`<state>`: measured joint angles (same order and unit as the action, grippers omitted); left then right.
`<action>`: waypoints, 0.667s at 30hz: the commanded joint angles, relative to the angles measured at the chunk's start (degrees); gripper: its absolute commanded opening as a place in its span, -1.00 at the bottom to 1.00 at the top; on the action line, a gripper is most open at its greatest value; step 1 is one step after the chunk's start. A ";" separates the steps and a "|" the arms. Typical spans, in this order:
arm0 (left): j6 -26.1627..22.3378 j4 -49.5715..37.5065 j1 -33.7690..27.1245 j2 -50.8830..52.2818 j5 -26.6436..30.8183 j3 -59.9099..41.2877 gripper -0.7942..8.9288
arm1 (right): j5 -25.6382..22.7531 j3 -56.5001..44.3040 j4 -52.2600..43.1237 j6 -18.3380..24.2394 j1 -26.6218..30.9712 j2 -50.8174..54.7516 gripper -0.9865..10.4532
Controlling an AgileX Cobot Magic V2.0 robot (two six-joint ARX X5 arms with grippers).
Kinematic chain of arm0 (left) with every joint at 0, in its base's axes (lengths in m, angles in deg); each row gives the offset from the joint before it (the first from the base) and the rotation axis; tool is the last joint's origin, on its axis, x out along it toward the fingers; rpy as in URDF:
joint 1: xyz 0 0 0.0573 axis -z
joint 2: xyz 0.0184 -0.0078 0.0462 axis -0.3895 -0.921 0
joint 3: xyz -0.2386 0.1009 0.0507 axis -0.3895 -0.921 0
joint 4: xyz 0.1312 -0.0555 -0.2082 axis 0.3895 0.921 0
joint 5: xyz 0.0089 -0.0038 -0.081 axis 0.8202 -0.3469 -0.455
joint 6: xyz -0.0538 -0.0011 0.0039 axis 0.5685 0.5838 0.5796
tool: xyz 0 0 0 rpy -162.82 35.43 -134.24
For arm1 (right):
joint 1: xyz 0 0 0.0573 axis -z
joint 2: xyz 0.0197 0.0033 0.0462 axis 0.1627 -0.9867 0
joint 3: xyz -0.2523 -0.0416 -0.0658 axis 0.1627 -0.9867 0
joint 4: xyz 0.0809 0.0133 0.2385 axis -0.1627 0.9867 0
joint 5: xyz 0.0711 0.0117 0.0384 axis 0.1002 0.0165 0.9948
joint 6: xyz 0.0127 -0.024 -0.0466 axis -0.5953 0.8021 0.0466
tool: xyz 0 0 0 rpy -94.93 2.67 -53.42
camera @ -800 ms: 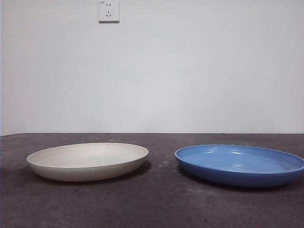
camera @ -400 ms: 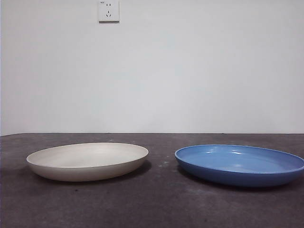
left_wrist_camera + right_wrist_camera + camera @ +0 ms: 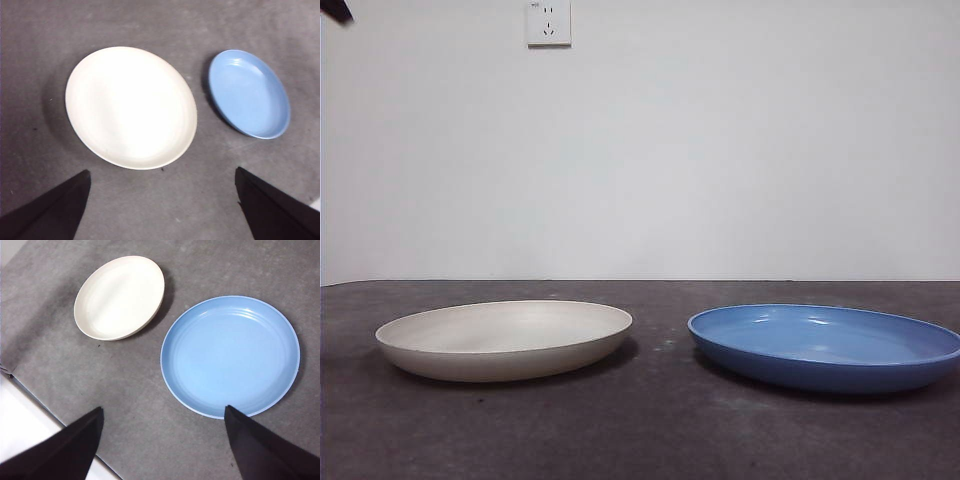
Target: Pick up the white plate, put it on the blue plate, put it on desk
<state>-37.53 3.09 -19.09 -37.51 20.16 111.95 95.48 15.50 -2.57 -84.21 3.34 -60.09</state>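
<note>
White plate and blue plate sit side by side on the desk, both untouched.

I see the cream-white plate (image 3: 505,340) flat on the dark mottled desk (image 3: 650,440), the glossy blue plate (image 3: 825,347) near it with a gap between. My left gripper (image 3: 160,210) hangs high over the white plate, jaws spread wide; my right gripper (image 3: 162,445) hangs above the blue plate's edge, jaws likewise apart. A wall socket (image 3: 549,23) sits on the white wall behind.

Matte, chalky finish on the round cream-white plate (image 3: 505,338), without shine. Glossy, smooth glaze on the round mid-blue plate (image 3: 825,346), streaked with pale highlights and faint rings. Rough, mottled, dull grey-brown surface on the bench (image 3: 650,430).
</note>
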 commanded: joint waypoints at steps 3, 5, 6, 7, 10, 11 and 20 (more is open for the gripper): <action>1.60 -3.30 1.77 -6.67 2.80 1.18 0.12 | 0.20 1.03 -0.55 -0.59 -0.24 -0.33 -0.15; 2.36 -5.03 2.73 -9.94 4.33 1.27 0.12 | 0.20 1.03 -0.55 -0.59 -0.24 -0.33 -0.15; 2.47 -5.84 3.17 -11.41 5.25 1.27 0.12 | 0.20 1.03 -0.55 -0.59 -0.24 -0.33 -0.15; 2.43 -6.80 3.67 -13.05 6.23 1.29 0.12 | 0.20 1.03 -0.55 -0.61 -0.24 -0.33 -0.15; 2.54 -9.33 4.92 -17.70 9.62 1.38 0.12 | 0.20 1.03 -0.52 -0.61 -0.24 -0.33 -0.15; 2.64 -10.12 5.33 -19.26 11.19 1.40 0.12 | 0.20 1.03 -0.55 -0.61 -0.22 -0.33 -0.15; 2.78 -17.42 6.97 -31.06 18.51 1.57 0.12 | 0.20 1.03 -0.55 -0.59 -0.22 -0.33 -0.15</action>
<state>-34.91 -13.37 -12.29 -67.13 38.60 112.32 95.48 15.50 -2.57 -84.23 3.34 -60.09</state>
